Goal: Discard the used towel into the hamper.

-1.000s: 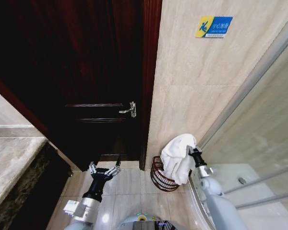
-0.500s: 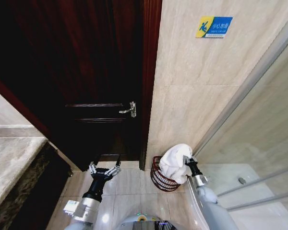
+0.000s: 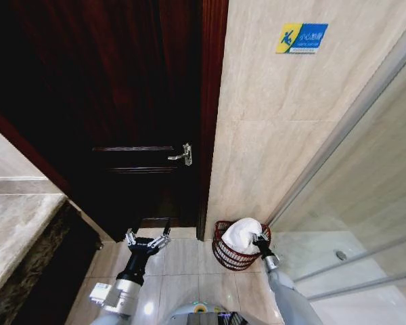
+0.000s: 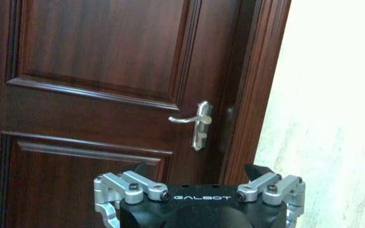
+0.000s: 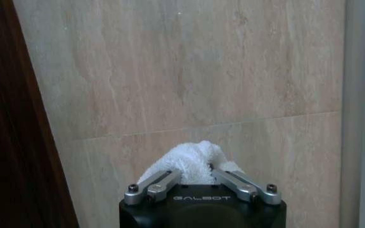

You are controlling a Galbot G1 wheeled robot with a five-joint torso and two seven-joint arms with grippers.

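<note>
The white towel [image 3: 241, 234] is bunched in the mouth of the hamper [image 3: 223, 252], a small dark reddish-brown ribbed basket on the floor against the beige wall. My right gripper [image 3: 260, 241] is low at the hamper's right rim and shut on the towel. In the right wrist view its two fingers close on a tuft of the towel [image 5: 192, 163]. My left gripper [image 3: 147, 240] hangs open and holds nothing, off to the left in front of the dark door.
A dark wooden door [image 3: 122, 101] with a metal lever handle [image 3: 182, 155] stands left of the hamper. A glass shower partition [image 3: 365, 203] runs along the right. A stone counter [image 3: 13, 230] sits at the left edge. The floor is pale tile.
My right gripper has come down with the towel, from above the hamper's rim into its mouth. The left arm has not moved.
</note>
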